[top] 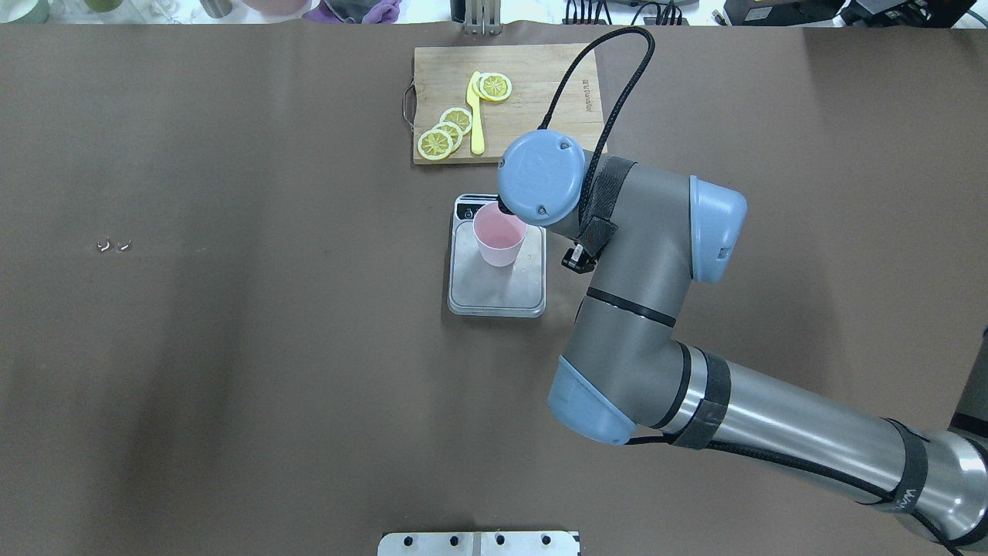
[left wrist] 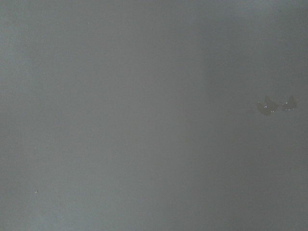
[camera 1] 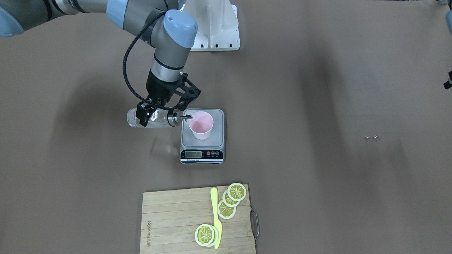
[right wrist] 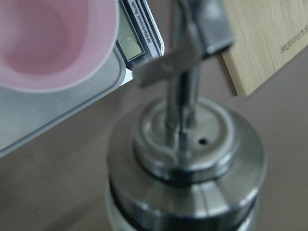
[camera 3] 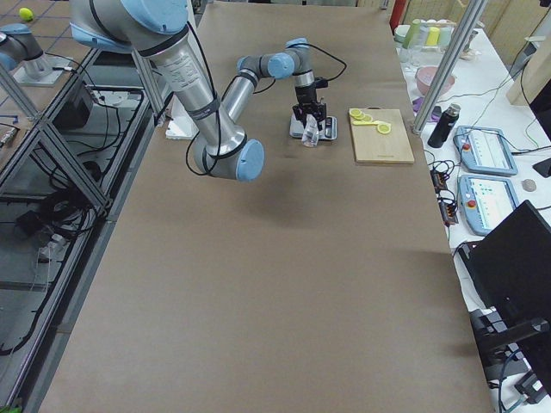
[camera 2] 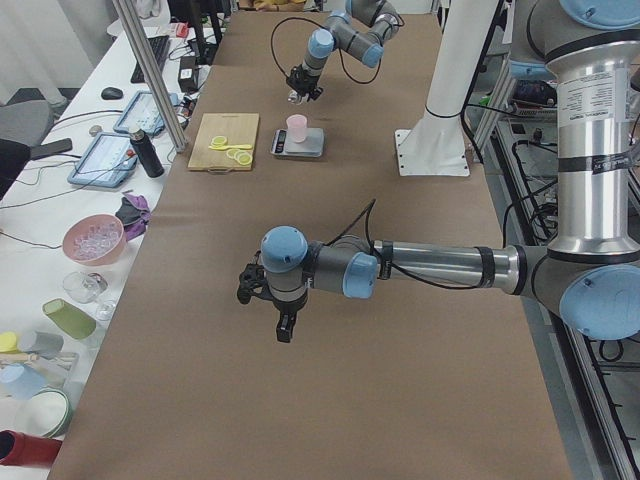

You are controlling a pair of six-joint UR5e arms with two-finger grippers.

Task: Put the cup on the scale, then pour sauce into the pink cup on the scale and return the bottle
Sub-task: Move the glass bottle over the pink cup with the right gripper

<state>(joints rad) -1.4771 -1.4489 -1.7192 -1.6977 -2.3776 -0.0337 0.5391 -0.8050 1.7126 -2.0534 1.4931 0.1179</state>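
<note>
Near edge: white base plate (top: 478, 543) of the robot, on the brown table (top: 231, 386).
Left gripper (camera 2: 283, 328): hangs over bare table, well apart from the scale and to its left. It shows only in the side view, and it is wide open.
Left wrist view: only brown table surface and two small shiny specks (left wrist: 276, 106).
Right gripper (camera 1: 155, 114): clamped around the glass body of the bottle (camera 1: 134, 119), holding it clear of the table just right of the scale.
Bottle: lying level, with the silver spout (camera 1: 186, 116) pointing left and its tip at the rim of the cup.
Sauce (camera 1: 131, 122): clear, seen through the glass. The level is not readable.
Scale (top: 494, 289): flat on the table at centre. The near part of the steel platform is bare.
Cup (top: 500, 235): pink and upright, on the far part of the platform, close to the display end. Whether there is any liquid inside, I cannot tell.
Display (camera 1: 193, 154): on the far strip of the scale, and the reading is too small to make out.
Cutting board (top: 532, 77): wooden, just beyond the scale.
On the board: a yellow knife (top: 475, 116), with lemon slices (top: 436, 144) on either side of it.
</note>
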